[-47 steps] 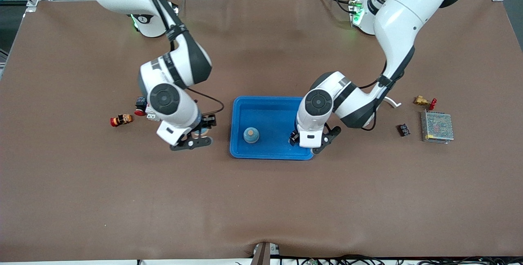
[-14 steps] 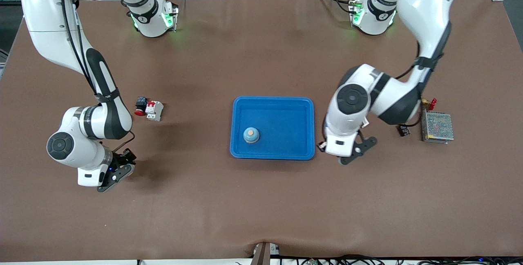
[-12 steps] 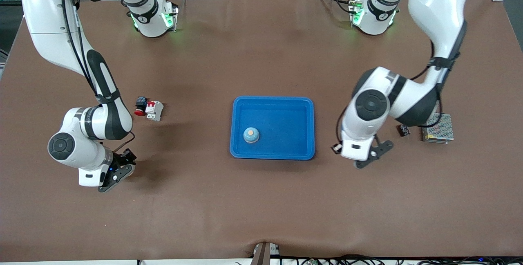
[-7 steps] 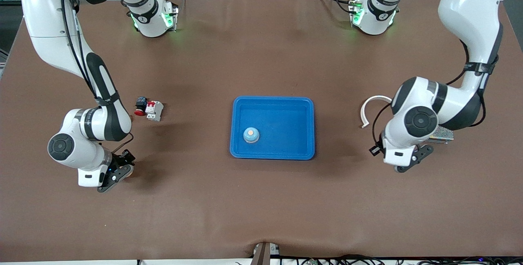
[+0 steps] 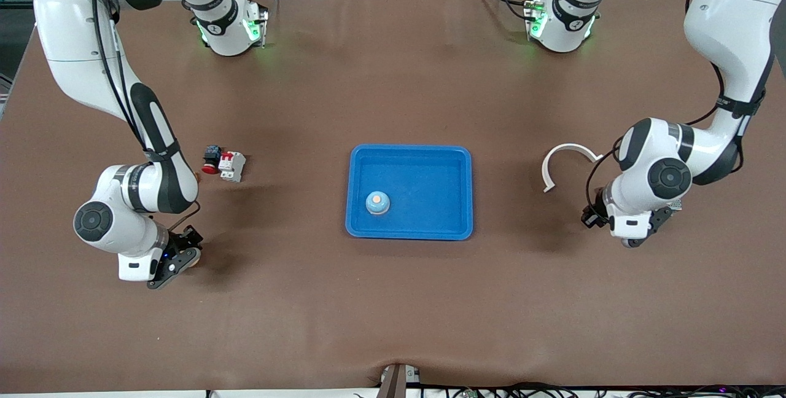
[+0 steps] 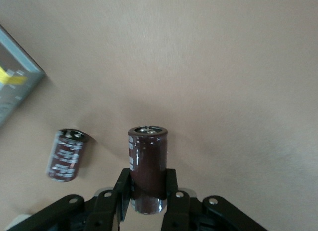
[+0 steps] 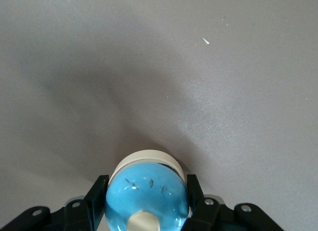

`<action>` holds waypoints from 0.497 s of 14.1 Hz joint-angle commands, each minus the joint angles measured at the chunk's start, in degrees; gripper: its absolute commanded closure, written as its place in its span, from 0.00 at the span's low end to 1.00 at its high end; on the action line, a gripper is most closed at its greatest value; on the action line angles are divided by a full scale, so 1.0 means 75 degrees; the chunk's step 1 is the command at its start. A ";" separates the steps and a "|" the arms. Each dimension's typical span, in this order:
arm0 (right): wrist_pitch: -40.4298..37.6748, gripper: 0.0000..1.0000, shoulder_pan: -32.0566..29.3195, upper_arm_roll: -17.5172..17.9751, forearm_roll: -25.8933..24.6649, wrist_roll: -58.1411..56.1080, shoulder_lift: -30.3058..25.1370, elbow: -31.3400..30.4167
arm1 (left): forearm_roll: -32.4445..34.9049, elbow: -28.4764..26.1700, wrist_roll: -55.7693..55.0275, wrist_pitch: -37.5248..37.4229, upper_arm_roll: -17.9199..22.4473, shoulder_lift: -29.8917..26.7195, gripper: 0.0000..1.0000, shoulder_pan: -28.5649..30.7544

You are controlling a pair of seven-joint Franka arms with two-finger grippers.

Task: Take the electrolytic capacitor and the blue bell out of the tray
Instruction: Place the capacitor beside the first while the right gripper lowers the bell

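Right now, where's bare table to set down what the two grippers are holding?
Broad bare table nearer the camera than the tray, under the right gripper with its blue bell. Crowded by the left gripper: its capacitor, second capacitor, white arc.

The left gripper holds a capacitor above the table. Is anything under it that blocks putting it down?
Nothing visible lies under the capacitor in the left gripper, only the table surface. A second capacitor lies beside that spot, and a grey box sits further off.
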 commanded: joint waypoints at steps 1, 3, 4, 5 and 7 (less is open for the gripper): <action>0.0089 0.48 -0.0146 0.0122 -0.0013 -0.0137 0.0045 0.0053 | -0.0126 -0.0657 -0.0067 0.0596 -0.0077 -0.0296 1.00 0.0164; 0.0124 0.47 -0.0146 0.0134 -0.0013 -0.0137 0.0056 0.0053 | -0.0126 -0.0669 -0.0056 0.0585 -0.0077 -0.0250 0.98 0.0152; 0.0148 0.40 -0.0146 0.0134 -0.0001 -0.0125 0.0056 0.0053 | -0.0079 -0.0646 -0.0044 0.0585 -0.0077 -0.0133 0.62 0.0141; 0.0148 0.30 -0.0146 0.0134 -0.0001 -0.0114 0.0056 0.0053 | -0.0067 -0.0634 -0.0044 0.0585 -0.0077 -0.0109 0.19 0.0129; 0.0148 0.15 -0.0146 0.0134 -0.0001 -0.0113 0.0056 0.0053 | -0.0067 -0.0610 -0.0055 0.0527 -0.0077 -0.0178 0.00 0.0094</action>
